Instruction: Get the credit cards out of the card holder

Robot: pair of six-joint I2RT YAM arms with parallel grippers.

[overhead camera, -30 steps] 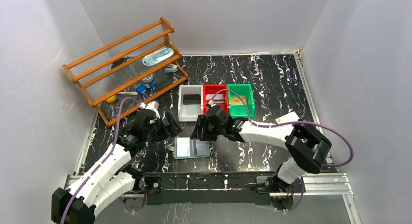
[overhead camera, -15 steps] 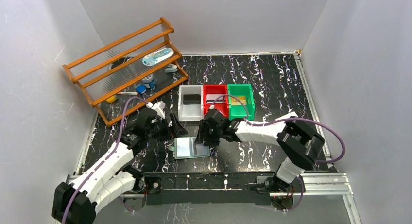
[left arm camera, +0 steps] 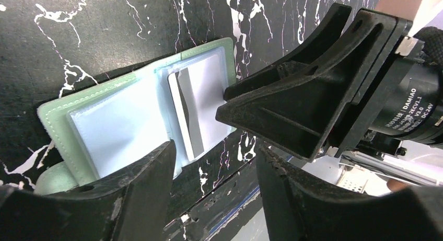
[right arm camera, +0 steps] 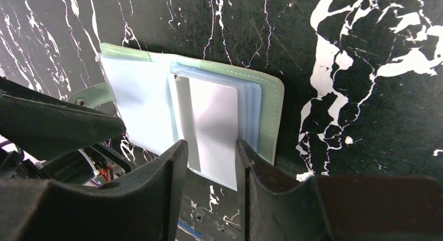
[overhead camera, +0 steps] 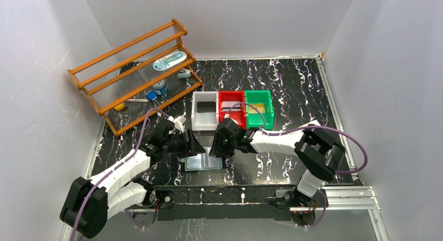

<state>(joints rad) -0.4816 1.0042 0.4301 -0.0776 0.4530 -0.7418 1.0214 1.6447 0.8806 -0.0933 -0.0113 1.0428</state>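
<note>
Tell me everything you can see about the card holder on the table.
The card holder is a pale grey-green bifold with stitched edges, spread open and flat on the black marbled table. Inside are glossy clear pockets, and a small tab sticks out at one side. A pale card with a grey stripe pokes from one pocket stack, between the right gripper's fingers. The left gripper hangs open over the other half; contact cannot be told.

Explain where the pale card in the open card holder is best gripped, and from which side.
Probably the card's long edge that sticks out towards the holder's middle fold, approached from the fold side. The rest lies flat inside a clear pocket, so only that edge offers both faces.
</note>
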